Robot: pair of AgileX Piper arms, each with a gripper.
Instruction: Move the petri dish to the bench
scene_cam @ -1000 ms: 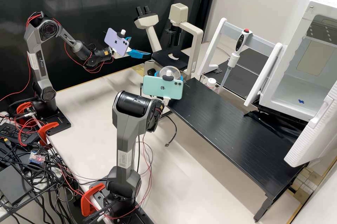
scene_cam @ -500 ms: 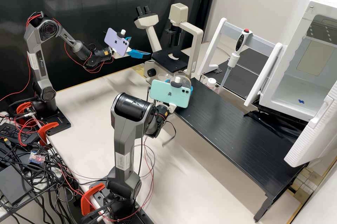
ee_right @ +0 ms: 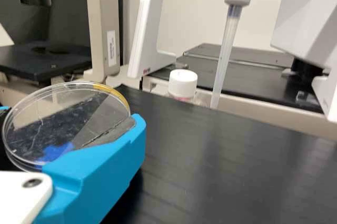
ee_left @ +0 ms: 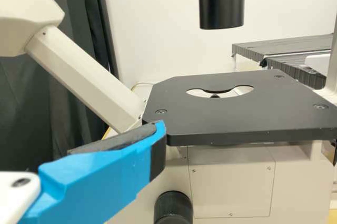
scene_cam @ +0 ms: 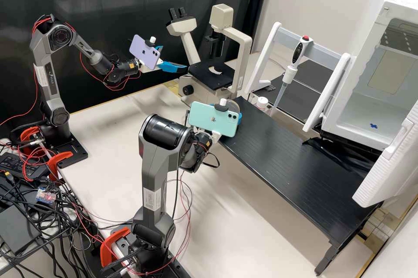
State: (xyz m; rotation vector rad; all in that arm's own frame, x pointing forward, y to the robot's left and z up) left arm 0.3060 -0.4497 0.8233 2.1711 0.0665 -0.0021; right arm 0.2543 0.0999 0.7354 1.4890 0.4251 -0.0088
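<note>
Our right claw [ee_right: 69, 118] is clenched on the petri dish [ee_right: 58, 126]. We have just swung the dish away from the microscope [scene_cam: 212, 75] to that end of the black bench [scene_cam: 296, 164], so the carry looks nearly done; whether it touches down, we cannot tell. Setting down and letting go likely remain. Our left claw [scene_cam: 174, 58] hangs empty, spread apart.

The microscope [scene_cam: 244, 53] had company
Near it were a white-capped bottle [scene_cam: 261, 103] and a pipette [scene_cam: 298, 54] (red-topped, no less); well apart stood an open white cabinet [scene_cam: 365, 32].
</note>
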